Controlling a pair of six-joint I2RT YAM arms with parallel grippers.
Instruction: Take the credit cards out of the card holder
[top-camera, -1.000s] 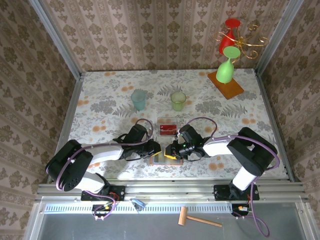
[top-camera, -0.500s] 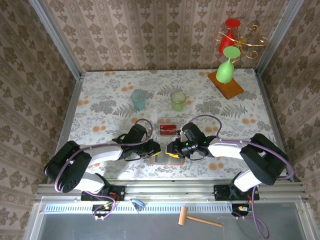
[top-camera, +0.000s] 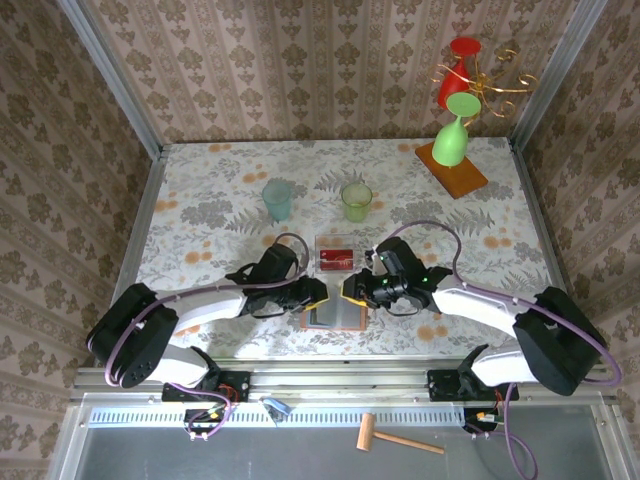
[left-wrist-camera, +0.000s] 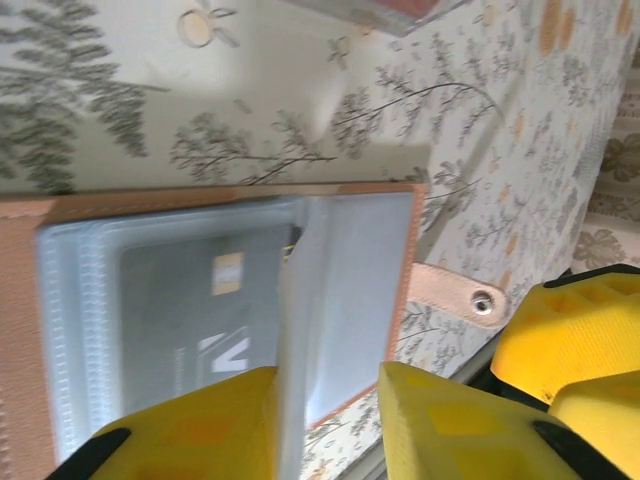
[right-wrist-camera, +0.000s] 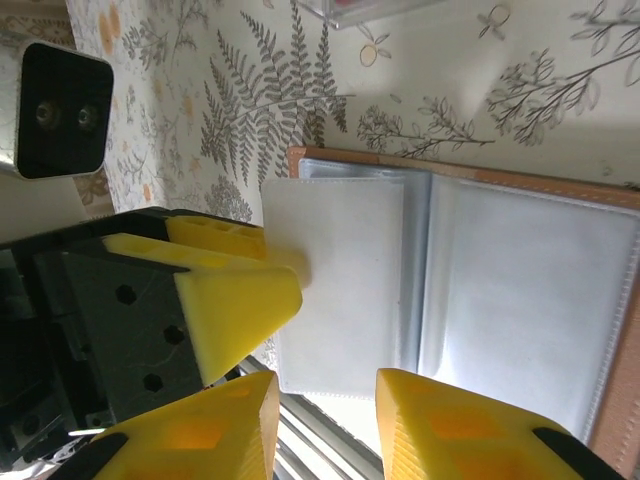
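Observation:
The tan card holder (top-camera: 333, 318) lies open near the table's front edge, grey-blue pockets up. In the left wrist view a dark card (left-wrist-camera: 200, 300) with a chip sits inside a clear pocket of the card holder (left-wrist-camera: 20, 300). A pocket leaf (left-wrist-camera: 290, 330) stands edge-on between the fingers of my left gripper (left-wrist-camera: 328, 425), which is open. In the right wrist view the leaf (right-wrist-camera: 335, 270) looks pale, and my right gripper (right-wrist-camera: 325, 425) hangs open over its near edge. The left fingers (right-wrist-camera: 235, 295) touch the leaf's left edge. Red cards (top-camera: 336, 258) lie in the clear tray.
The clear tray (top-camera: 336, 243) stands just behind the card holder. A blue cup (top-camera: 278, 198) and a green cup (top-camera: 356, 201) stand further back. An orange board with a green glass (top-camera: 452, 145) is at the back right. The front rail (top-camera: 340, 375) is close.
My right arm has stretched out to the right and its gripper has drawn slightly back from the card holder, uncovering more of it. My left gripper has risen slightly.

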